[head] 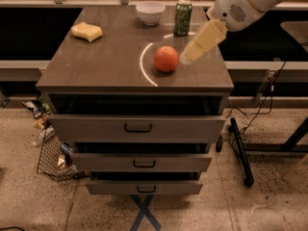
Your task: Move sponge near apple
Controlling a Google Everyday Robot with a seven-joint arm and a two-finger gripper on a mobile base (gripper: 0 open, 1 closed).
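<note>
The pale yellow sponge [87,31] lies at the far left corner of the grey cabinet top [106,66]. The orange-red apple [166,58] sits right of the middle of the top. My gripper [192,54] reaches in from the upper right, and its pale yellow fingers hang just right of the apple, above the top. It holds nothing and is far from the sponge.
A white bowl [150,12] and a green drink can [183,18] stand at the back of the top. The cabinet has three drawers below [138,128]. A wire basket with litter [53,153] sits on the floor at the left, and a black stand leg [240,150] at the right.
</note>
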